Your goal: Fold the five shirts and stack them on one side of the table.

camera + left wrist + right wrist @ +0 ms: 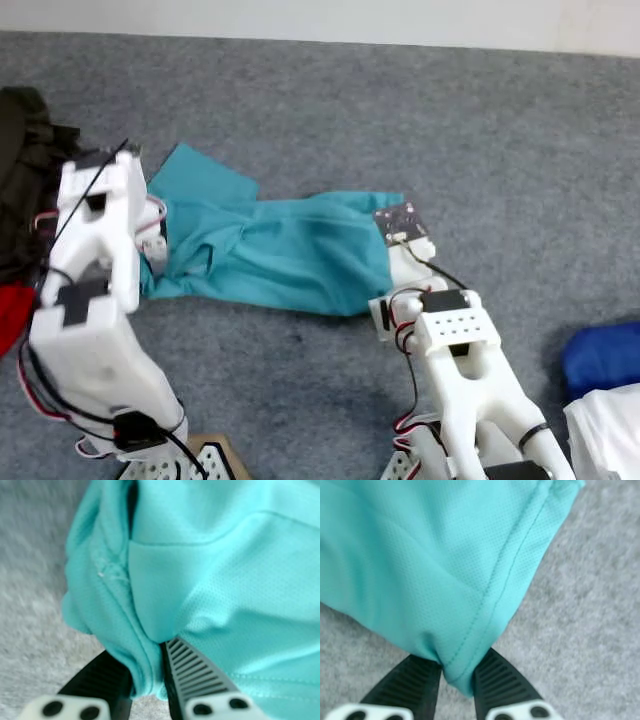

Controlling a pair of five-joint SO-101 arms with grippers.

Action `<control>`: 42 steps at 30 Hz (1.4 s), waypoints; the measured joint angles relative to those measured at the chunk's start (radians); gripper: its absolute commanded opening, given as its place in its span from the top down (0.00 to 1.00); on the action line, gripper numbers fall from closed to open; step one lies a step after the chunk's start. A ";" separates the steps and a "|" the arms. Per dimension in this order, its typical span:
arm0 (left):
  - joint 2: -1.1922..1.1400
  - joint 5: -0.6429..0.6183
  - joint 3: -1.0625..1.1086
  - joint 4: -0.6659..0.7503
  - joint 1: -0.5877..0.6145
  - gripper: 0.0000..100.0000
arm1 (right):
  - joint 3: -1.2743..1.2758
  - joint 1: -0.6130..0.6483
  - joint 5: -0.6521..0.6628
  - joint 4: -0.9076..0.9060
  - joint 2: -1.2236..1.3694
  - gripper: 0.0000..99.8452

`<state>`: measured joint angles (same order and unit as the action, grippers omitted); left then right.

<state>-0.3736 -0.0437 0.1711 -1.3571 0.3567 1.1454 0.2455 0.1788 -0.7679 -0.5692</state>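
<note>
A teal shirt [285, 250] lies stretched across the grey carpeted table in the high view. My left gripper [147, 677] is shut on a bunched fold of the teal shirt [215, 570] at its left end, where the left arm [95, 260] stands. My right gripper [456, 672] is shut on a hemmed corner of the teal shirt [445, 565] at its right end, under the right arm [440, 320]. The cloth fills the gap between each pair of dark ribbed fingers [502, 680].
A dark garment [25, 170] and a red one [12, 310] lie at the left edge. A blue shirt [603, 355] and a white one [605, 425] sit at the right edge. Bare grey carpet [400, 110] stretches behind the teal shirt.
</note>
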 measured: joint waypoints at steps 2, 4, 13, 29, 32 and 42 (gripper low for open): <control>0.078 0.017 0.124 0.054 0.008 0.99 | 0.000 0.000 0.000 -0.025 -0.008 0.99; 0.132 0.058 0.219 0.081 0.012 0.99 | 0.002 0.000 0.009 -0.054 -0.011 0.99; 0.213 0.104 0.345 0.091 0.104 0.99 | 0.035 0.000 0.023 -0.089 -0.011 0.99; 0.212 0.222 0.327 0.044 0.199 0.61 | 0.035 -0.011 0.023 -0.103 -0.011 0.77; 0.210 0.222 0.287 0.011 0.236 0.61 | 0.035 -0.012 0.023 -0.103 -0.011 0.77; 0.210 0.227 0.103 -0.133 0.390 0.61 | -0.052 -0.071 0.023 -0.218 -0.011 0.77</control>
<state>-0.1634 0.1834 0.2739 -1.4906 0.7465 1.0932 0.1749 0.2018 -0.9858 -0.5800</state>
